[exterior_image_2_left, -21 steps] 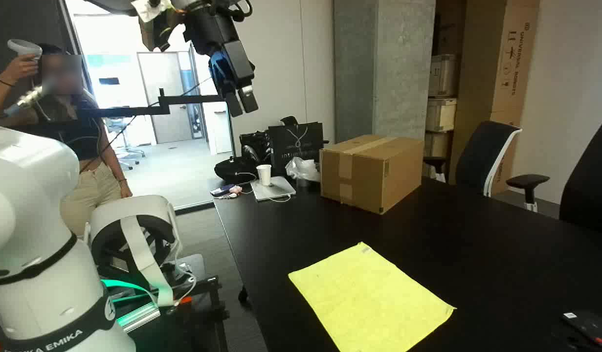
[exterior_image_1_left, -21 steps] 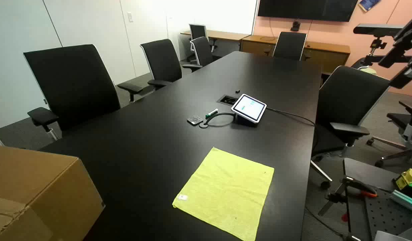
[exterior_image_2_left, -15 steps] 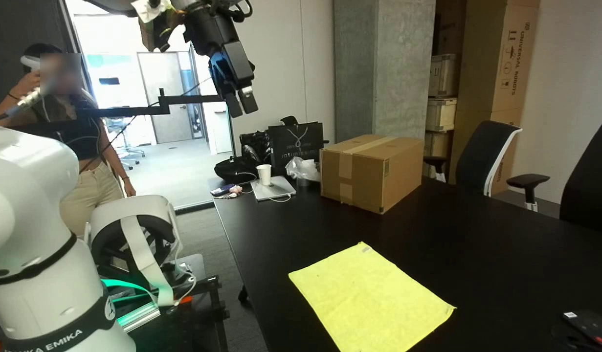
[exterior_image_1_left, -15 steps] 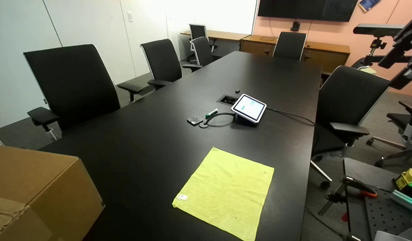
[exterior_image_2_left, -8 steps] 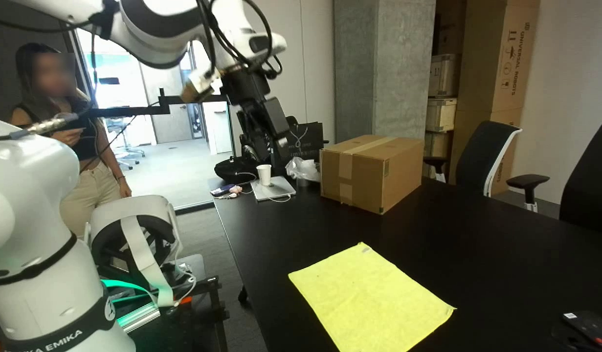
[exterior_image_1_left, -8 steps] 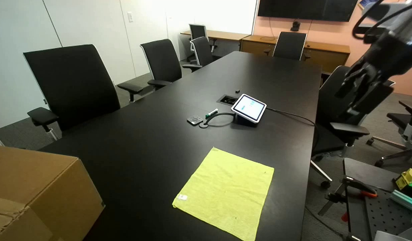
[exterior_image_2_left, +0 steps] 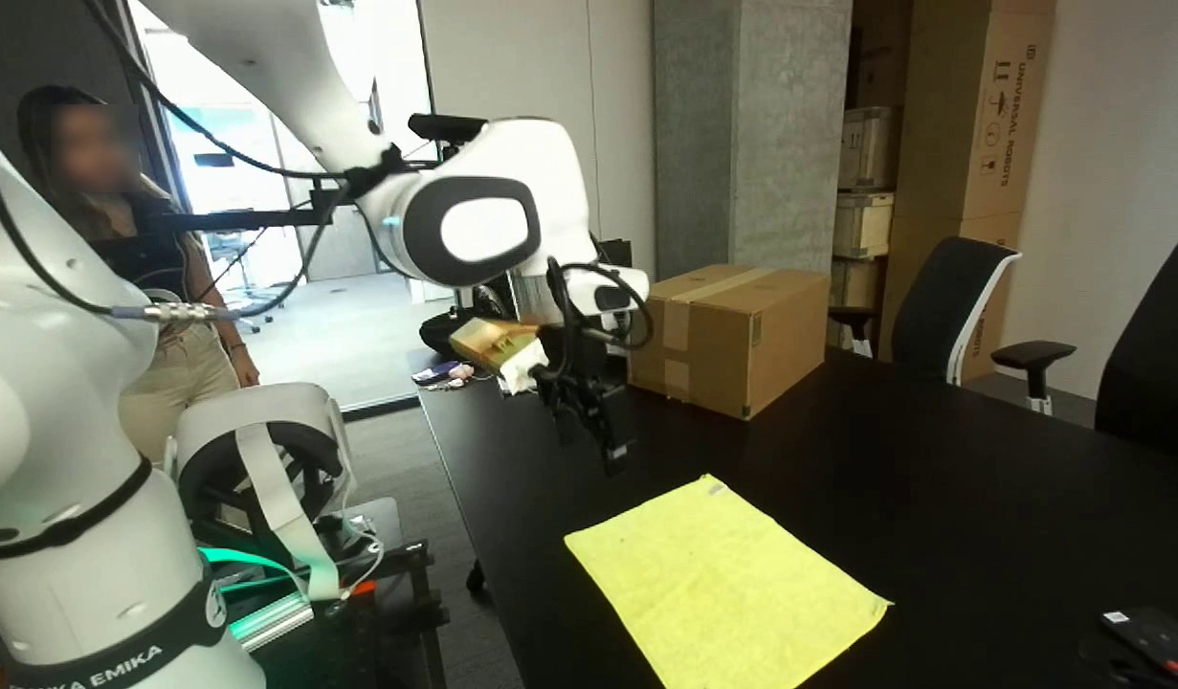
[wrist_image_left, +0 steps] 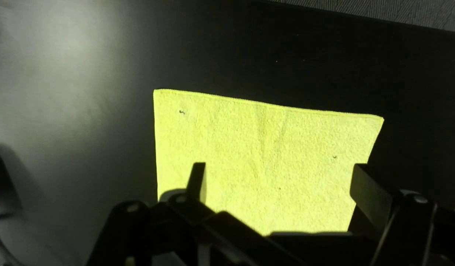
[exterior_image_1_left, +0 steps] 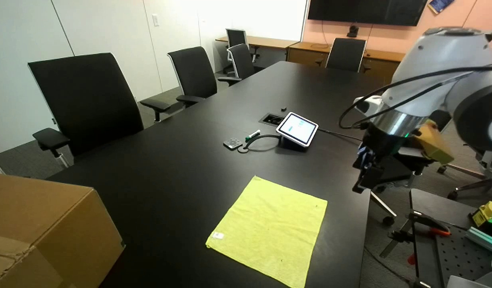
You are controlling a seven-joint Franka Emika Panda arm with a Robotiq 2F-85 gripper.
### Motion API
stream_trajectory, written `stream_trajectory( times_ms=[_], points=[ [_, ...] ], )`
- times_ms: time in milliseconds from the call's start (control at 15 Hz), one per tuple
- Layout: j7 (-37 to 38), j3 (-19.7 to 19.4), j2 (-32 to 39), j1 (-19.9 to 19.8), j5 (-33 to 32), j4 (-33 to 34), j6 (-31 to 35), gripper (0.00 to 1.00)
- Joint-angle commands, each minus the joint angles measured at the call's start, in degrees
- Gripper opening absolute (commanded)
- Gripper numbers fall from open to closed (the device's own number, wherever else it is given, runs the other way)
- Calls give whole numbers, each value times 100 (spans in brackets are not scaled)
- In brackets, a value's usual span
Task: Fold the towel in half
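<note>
The yellow towel lies flat and spread out on the black table. It shows also in an exterior view and fills the middle of the wrist view. A white tag sits at one of its corners. My gripper is open and empty, with its fingers wide apart in the wrist view. It hangs above the table, near the towel and apart from it, and it also shows in an exterior view. The arm and fingers hide part of the towel in the wrist view.
A cardboard box stands on the table. A tablet on a stand, a green marker and a cable lie farther along. Chairs line the table. A person stands behind the arm.
The arm has swung in from high at the side. My gripper has come down and over the table, closer to the towel. The towel has not moved.
</note>
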Motion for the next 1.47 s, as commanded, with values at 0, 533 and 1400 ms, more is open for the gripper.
stream_trajectory(
  times_ms=[0,533,1400],
  points=[
    [135,-18,1508,-113,-22,396,1174,100],
    [2769,-1183,3832,529,-2178,1549,1857,100],
    [1769,-1071,5284,637,201,2122,2872,100]
  ],
)
